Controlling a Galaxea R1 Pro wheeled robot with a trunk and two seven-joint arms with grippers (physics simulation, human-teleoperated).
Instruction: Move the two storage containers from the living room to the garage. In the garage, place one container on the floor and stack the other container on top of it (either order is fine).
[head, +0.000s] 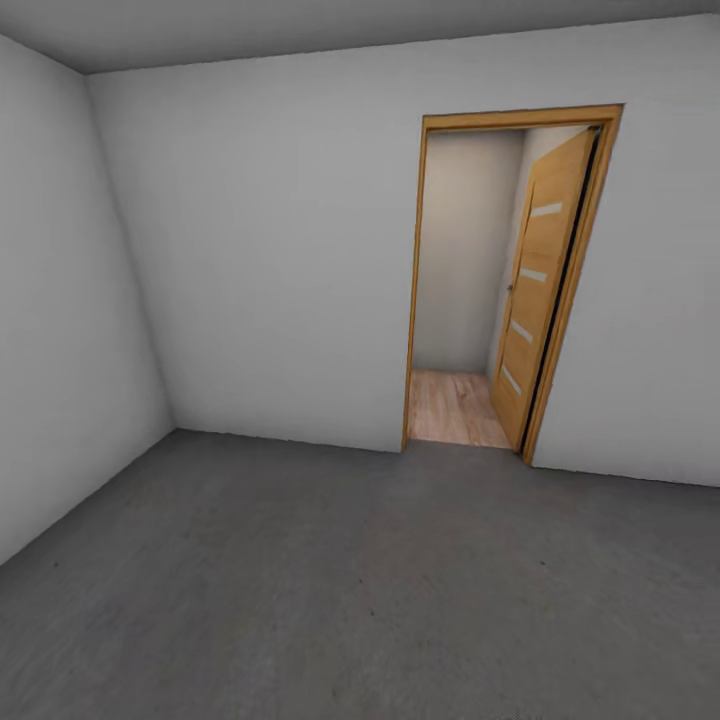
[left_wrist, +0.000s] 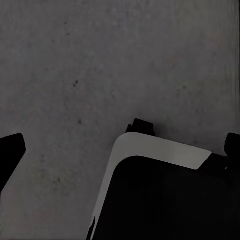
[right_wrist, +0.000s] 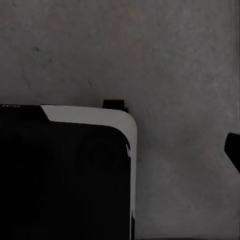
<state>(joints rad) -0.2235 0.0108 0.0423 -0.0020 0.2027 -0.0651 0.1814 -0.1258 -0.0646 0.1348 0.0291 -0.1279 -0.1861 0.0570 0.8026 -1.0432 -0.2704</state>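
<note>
In the head view the floor (head: 330, 590) of the garage spreads across the foreground and runs back to a rear wall (head: 260, 260), which meets a side wall (head: 60, 300) in the corner at the left, with the ceiling (head: 300, 25) above both. Right of centre in the rear wall stands a doorway (head: 462, 280), its door (head: 540, 290) swung open inward on the right side of the frame, and beyond the threshold a plank floor (head: 455, 408) leads to a further wall behind. Both wrist views look down on the floor, with part of the robot's base (left_wrist: 165, 195) lying over it.
</note>
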